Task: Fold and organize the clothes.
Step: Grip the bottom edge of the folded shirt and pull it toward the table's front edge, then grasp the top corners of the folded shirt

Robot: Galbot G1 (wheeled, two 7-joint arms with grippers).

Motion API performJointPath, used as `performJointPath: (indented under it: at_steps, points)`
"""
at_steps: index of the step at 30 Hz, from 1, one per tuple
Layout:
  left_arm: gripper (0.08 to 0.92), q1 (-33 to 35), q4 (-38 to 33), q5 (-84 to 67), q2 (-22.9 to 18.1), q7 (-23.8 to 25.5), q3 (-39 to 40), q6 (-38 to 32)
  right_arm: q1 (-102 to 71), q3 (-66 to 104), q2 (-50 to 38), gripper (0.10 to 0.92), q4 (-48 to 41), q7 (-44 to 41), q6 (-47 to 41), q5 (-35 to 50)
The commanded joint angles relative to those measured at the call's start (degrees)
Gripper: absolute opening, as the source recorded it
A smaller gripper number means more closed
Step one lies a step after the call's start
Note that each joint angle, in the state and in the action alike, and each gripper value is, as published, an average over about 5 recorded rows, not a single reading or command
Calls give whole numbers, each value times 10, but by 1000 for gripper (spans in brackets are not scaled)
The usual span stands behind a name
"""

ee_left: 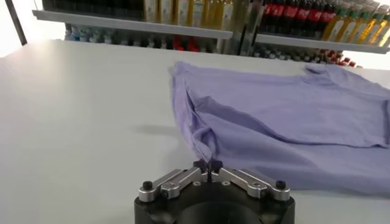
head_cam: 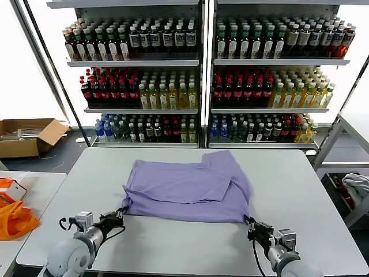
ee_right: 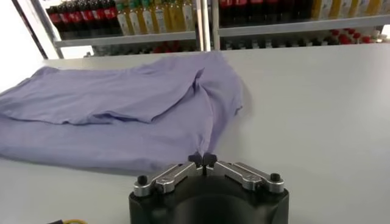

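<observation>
Grey table (head_cam: 300, 190), rumpled lavender T-shirt (head_cam: 184, 190)

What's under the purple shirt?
The white table shows all around the shirt, which lies flat on it. Whatever might be beneath the cloth is covered. Both tools pinch its near corners.

My left end effector (ee_left: 208, 165): a black rounded housing carrying two silver-grey metal finger links, each fixed with a black round-headed screw at its outer end and tipped with a small black pad; in the head view my left forearm is a pale grey rounded shell with a small light grey block mounted on top and thin black cable looping beside it. My right end effector (ee_right: 203, 159): the same build, black body, two silver-grey links with one black screw apiece, black tips. My right forearm shows a grey rounded shell, a light grey block above, and a black cable trailing beneath.
</observation>
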Motion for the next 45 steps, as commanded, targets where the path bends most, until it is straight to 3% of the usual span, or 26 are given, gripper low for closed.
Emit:
performJointPath:
  at_steps: [1,8,13,20,27,32,38,45]
  points:
    - [82,124,-103,8,-22,-6,-56,-1,-72,22,-3,107,47,1,2,-6]
    - [82,245,-183,36,-100,0,-127,-1,-188,44,28,107,108,-43,10,-107]
    - [99,286,-203,42,-117,4,-138,-1,-219,47,38,127,128,-45,14,-119]
    - [272,299,-216,44,-114,20,-159,-1,-211,58,31,310,129,-46,31,-89]
    - [472,284,-208,31,-76,28,-199,-1,-161,88,-6,518,125,-53,32,-42]
    - [619,253,-207,-2,-36,51,-231,-3,-102,126,-47,648,127,-61,44,37]
    - [782,134,-128,-11,58,105,-198,-14,74,86,-94,798,18,-107,45,73]
    - [822,-25,25,-9,150,176,-86,-73,299,-40,-108,822,-153,-203,18,61]
